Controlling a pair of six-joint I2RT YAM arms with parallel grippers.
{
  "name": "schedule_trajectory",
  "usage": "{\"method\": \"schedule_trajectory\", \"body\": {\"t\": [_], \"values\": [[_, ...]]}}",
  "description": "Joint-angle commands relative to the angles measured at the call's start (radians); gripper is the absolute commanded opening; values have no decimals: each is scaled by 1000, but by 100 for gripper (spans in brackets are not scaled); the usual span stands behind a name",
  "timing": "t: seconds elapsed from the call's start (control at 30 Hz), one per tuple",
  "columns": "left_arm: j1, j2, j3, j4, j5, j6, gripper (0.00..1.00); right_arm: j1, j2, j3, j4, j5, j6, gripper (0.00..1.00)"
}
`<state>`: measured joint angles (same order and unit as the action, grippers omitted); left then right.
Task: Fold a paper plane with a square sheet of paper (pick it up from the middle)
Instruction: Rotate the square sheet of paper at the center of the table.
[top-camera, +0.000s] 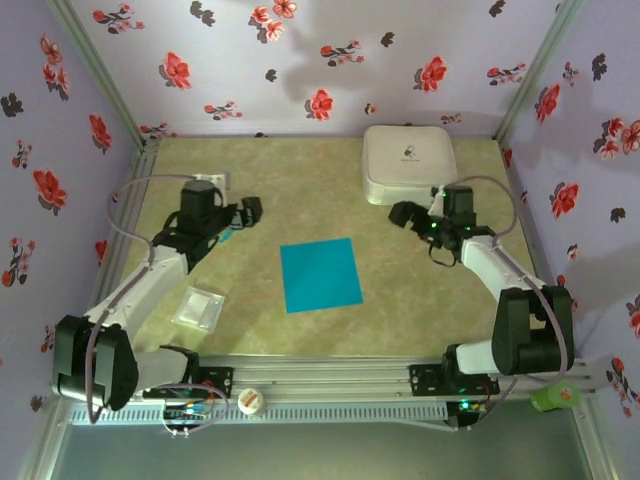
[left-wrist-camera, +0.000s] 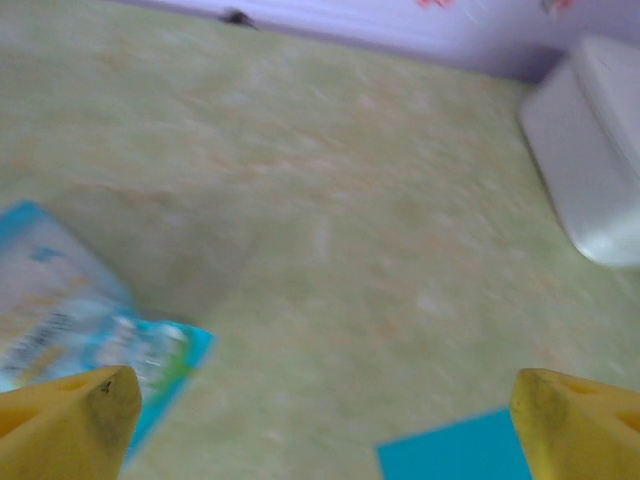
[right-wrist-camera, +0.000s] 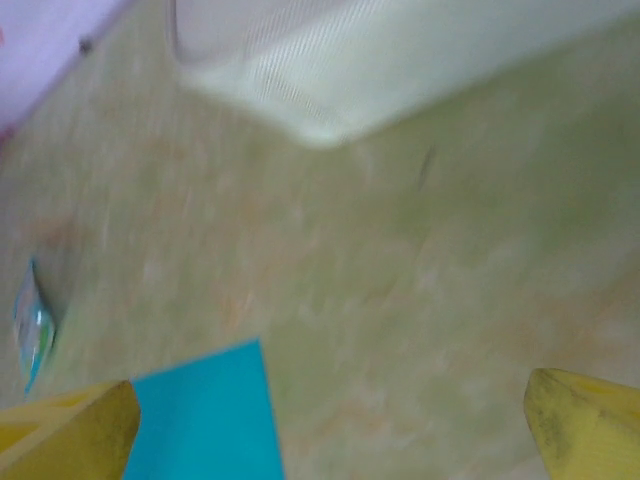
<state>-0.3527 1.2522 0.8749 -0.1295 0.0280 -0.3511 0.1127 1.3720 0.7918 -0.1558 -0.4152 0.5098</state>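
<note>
risk: the square sheet of paper (top-camera: 320, 275) lies dead flat on the tabletop (top-camera: 300, 180), so a pinch at its middle may skid or crumple it rather than lift it. sheet sits mid-tabletop, nearer the near edge, between left gripper (top-camera: 247, 211) and right gripper (top-camera: 404, 213), apart from both. both grippers wide open, empty.

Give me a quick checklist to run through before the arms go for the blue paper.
1. Sheet of paper lies flat and unfolded: ok.
2. Left gripper open, nothing held: ok.
3. Right gripper open, nothing held: ok.
4. White case and clear packet lie apart from the paper: ok.
5. A gripper above the paper's middle: not ok, both stand off to its sides.
</note>
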Motion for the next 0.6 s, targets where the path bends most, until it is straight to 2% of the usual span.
{"method": "schedule_trajectory", "body": {"t": [0.0, 0.1, 0.3, 0.57], "values": [[-103, 52, 71, -187, -35, -36, 98, 76, -51, -21, -145, 32, 22, 99], [-210, 118, 141, -287, -117, -61, 99, 140, -98, -30, -212, 130, 16, 99], [-368, 292, 295, -422, -132, -107, 99, 174, -212, -80, -216, 246, 84, 99], [-459, 538, 487, -565, -129, -179, 99, 175, -186, -55, -243, 239, 102, 99]]}}
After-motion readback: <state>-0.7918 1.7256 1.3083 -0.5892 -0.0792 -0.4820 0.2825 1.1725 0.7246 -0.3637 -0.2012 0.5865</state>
